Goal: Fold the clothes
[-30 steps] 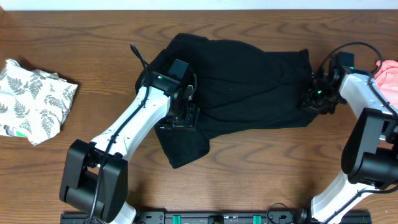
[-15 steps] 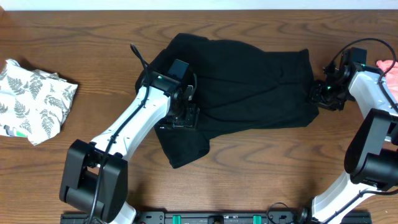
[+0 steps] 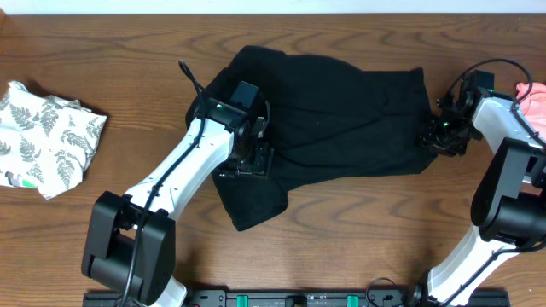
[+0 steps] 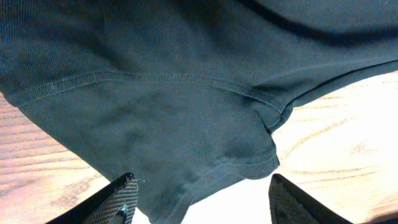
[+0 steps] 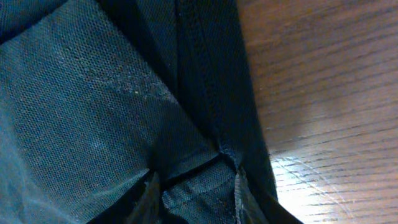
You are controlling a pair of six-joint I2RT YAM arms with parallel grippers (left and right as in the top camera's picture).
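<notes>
Black garment (image 3: 341,111) sprawls limp across the centre of the wooden table (image 3: 384,230) in the overhead view; it is probably light and soft, best taken at the hem or corners. Left wrist view: the left gripper (image 4: 200,182) stands open over a stitched hem. Right wrist view: the right gripper (image 5: 196,178) straddles a seam, jaws narrowed; whether it pinches, I cannot tell.

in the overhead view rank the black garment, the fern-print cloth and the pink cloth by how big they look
1. black garment, by far the largest
2. fern-print cloth
3. pink cloth, smallest as seen, but the frame edge cuts it off, so its full size is unsure
</notes>
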